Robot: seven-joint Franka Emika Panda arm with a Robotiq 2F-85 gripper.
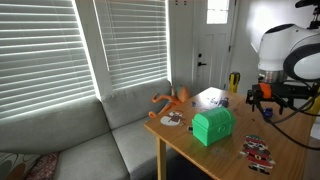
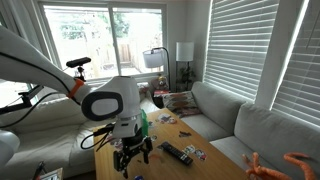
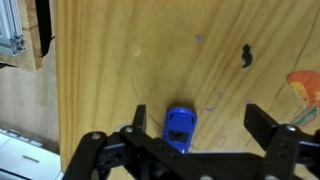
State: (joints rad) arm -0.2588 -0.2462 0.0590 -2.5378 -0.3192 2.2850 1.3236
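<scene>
In the wrist view a small blue toy car [image 3: 180,128] lies on the wooden table [image 3: 130,60], between my gripper's [image 3: 200,122] two black fingers and close to the left one. The fingers are wide apart and nothing is held. In an exterior view the gripper [image 1: 262,96] hangs over the table's far side. In an exterior view it [image 2: 134,155] hovers just above the table's near end. The car shows below the gripper in both exterior views.
A green toy treasure chest [image 1: 213,126], an orange octopus-like toy [image 1: 172,99], a flat snowman picture [image 1: 209,98] and picture cards [image 1: 257,150] lie on the table. A black remote [image 2: 177,153] lies near the gripper. A grey sofa [image 1: 70,135] stands beside the table. The table edge [image 3: 57,90] is at left.
</scene>
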